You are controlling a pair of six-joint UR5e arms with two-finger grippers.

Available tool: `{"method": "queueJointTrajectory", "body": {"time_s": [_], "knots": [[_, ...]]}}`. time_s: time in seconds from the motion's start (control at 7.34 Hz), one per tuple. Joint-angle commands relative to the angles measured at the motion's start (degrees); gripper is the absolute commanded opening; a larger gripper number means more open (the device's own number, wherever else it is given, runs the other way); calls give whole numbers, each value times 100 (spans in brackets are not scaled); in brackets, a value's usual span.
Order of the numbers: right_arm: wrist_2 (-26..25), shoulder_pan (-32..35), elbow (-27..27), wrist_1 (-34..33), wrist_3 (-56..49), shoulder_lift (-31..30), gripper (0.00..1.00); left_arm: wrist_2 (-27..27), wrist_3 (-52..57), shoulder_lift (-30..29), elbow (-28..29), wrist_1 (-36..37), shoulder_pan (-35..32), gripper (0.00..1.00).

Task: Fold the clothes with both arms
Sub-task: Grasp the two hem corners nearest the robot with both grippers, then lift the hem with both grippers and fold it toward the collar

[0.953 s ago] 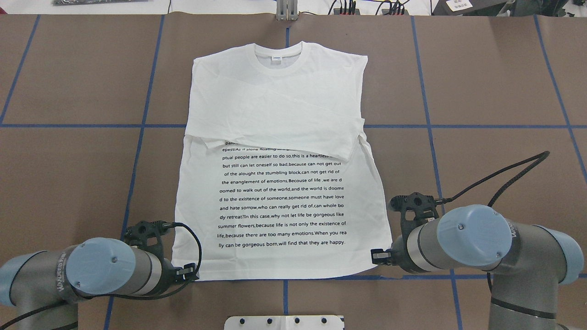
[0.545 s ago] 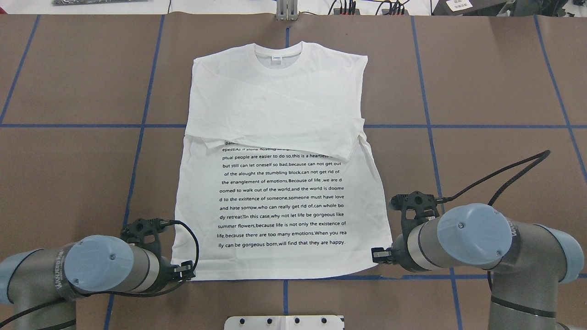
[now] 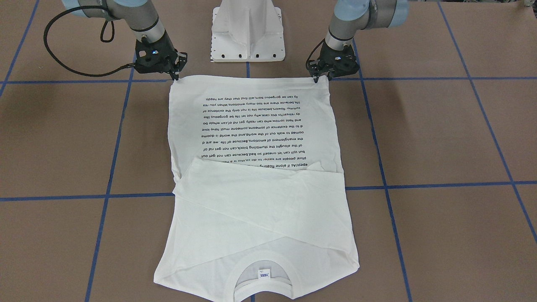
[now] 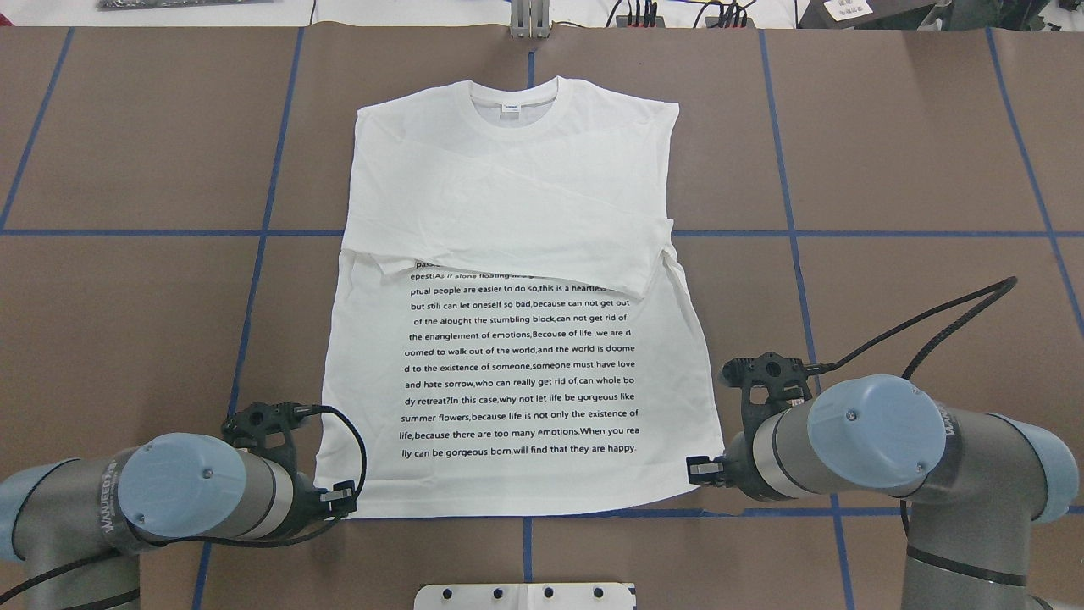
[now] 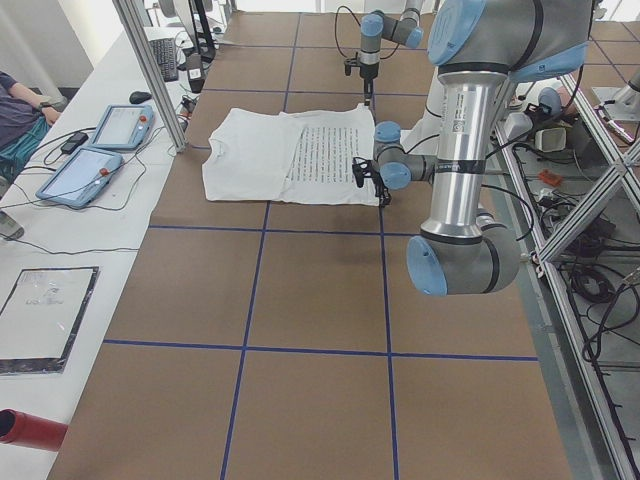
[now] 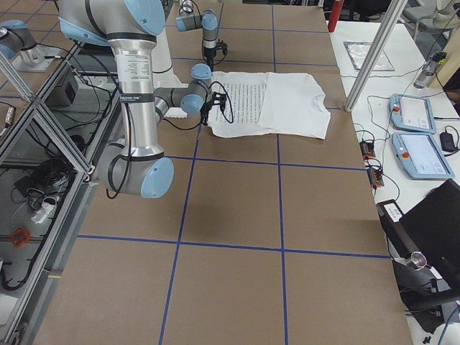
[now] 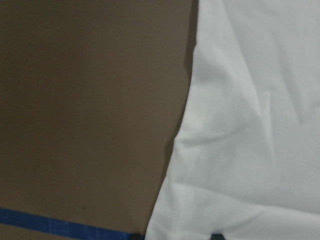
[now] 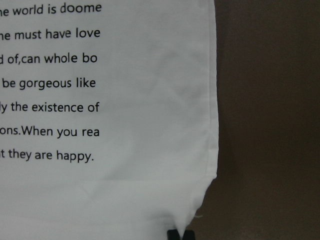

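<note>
The white shirt (image 4: 517, 220) lies flat on the table, collar (image 4: 513, 106) at the far end, both sleeves folded in across the chest, text block (image 4: 521, 373) facing up. My left gripper (image 4: 339, 498) sits at the near left hem corner. In the left wrist view two dark fingertips (image 7: 216, 235) show apart at the bottom edge, straddling the corner of the shirt (image 7: 250, 125). My right gripper (image 4: 701, 471) is at the near right hem corner, and its fingertips (image 8: 173, 234) pinch that corner of the shirt (image 8: 150, 100) into a point. The front view shows my left gripper (image 3: 321, 77) and right gripper (image 3: 175, 76) at the hem.
The brown table (image 4: 915, 169) carries a grid of blue tape lines (image 4: 127, 232). The white robot pedestal (image 3: 248, 31) stands just behind the hem. Tablets (image 5: 95, 150) and cables lie on a side bench, where a person's arm (image 5: 15, 110) shows.
My left gripper has barely moved, but its fingers are closing at the near left corner. The right gripper and the shirt have barely moved.
</note>
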Motion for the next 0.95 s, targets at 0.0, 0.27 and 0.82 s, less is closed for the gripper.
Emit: {"method": "queueJointTrajectory", "body": {"time_s": [0.0, 0.27, 0.82], "knots": [[-4, 12, -9, 8, 0, -9, 0, -1, -16, -44, -61, -3, 8, 4], [4, 30, -26, -1, -52, -9, 0, -1, -16, -53, -70, -3, -1, 0], [521, 459, 183, 25, -79, -96, 0, -71, 28, 35, -928, 512, -124, 0]]}}
